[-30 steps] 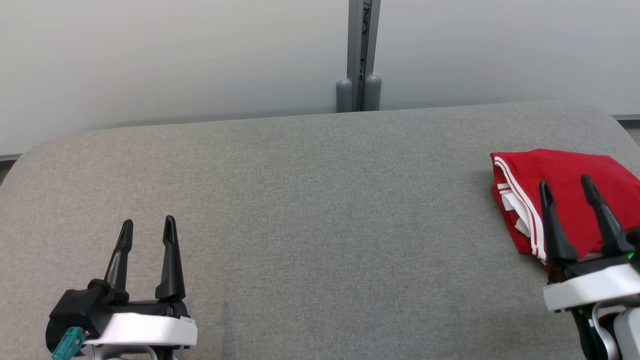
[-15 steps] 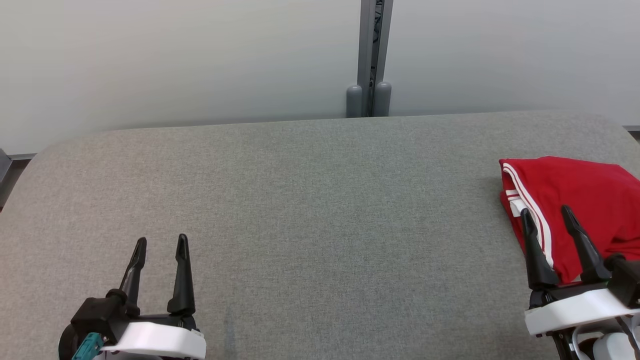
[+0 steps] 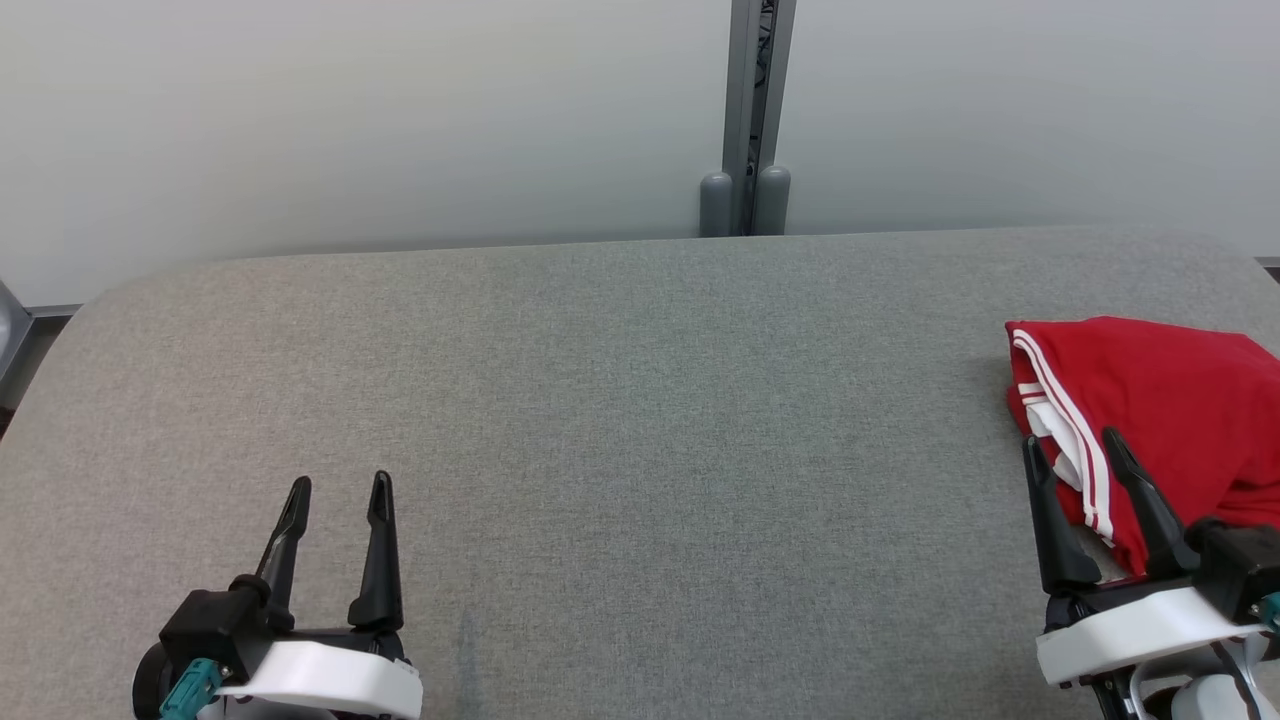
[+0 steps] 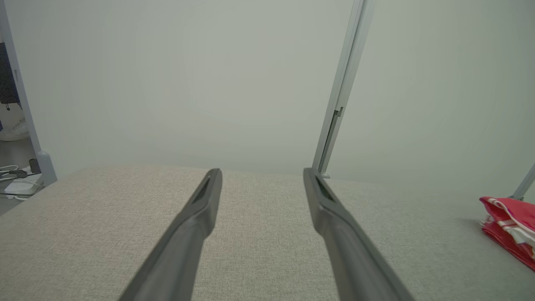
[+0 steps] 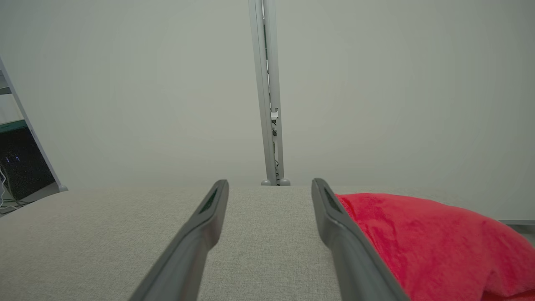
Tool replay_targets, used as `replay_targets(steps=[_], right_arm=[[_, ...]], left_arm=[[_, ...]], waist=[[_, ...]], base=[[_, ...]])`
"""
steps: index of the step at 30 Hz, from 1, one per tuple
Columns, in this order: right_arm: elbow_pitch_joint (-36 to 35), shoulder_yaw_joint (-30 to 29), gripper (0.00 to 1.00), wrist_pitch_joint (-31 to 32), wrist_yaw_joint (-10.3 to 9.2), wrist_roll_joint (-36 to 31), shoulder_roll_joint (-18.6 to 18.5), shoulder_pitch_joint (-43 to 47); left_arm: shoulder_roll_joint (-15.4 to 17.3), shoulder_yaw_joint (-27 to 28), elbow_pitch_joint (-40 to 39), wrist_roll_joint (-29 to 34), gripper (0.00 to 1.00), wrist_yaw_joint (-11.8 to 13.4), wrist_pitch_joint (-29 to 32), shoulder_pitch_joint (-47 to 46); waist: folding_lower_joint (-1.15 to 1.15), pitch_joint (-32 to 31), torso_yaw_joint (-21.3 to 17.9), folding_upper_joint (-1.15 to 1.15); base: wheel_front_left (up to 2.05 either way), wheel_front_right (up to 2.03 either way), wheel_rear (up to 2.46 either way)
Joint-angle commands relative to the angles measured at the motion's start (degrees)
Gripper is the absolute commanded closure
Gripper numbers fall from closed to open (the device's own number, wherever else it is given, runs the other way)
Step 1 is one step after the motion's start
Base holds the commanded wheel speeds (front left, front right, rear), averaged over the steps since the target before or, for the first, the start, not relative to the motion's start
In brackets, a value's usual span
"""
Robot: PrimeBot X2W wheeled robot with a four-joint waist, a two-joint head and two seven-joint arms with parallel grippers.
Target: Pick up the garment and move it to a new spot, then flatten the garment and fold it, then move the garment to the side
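Jaws released on both arms: the right gripper (image 3: pixel 1088 452) hovers at the near edge of the folded red garment (image 3: pixel 1160 400), parked by the desk's (image 3: pixel 640 400) right edge; the left gripper (image 3: pixel 338 490) idles well apart. Backing straight off should spare the fold; open desk lies leftward.

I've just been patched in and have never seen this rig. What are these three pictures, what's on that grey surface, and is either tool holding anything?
You are seeing a two-armed robot from its own cameras. The head camera looks down on a grey fabric-covered table. The other two pictures come from wrist cameras, each looking along its own pair of dark fingers. The left tool sits at lower left, open over bare fabric. The right tool is open too, holding nothing. A folded red garment with white stripes lies at the table's right side, just beyond the right tool.
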Motion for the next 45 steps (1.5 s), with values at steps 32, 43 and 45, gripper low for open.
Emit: replay_targets(steps=[32, 43, 45], right_arm=[[1.72, -0.93, 1.0, 3.04, 0.01, 10.81, 1.61, 0.79], [1.73, -2.43, 1.0, 5.9, 0.01, 20.81, 2.31, 0.37], [1.73, -2.69, 1.0, 6.39, 0.01, 22.51, 2.42, 0.29]], left_arm=[[-0.28, 1.37, 2.3, -11.01, 1.0, -1.15, 3.47, -0.11], [-0.21, 2.53, 2.37, -21.1, 1.0, -2.01, 6.15, -0.99], [-0.19, 2.74, 2.39, -22.82, 1.0, -2.17, 6.61, -1.12]], waist=[[0.0, -0.02, 0.11, 0.0], [0.0, -0.03, 0.04, 0.0], [0.0, -0.04, 0.03, 0.0]], base=[[0.0, 0.0, 0.0], [0.0, 0.0, 0.0], [0.0, 0.0, 0.0]])
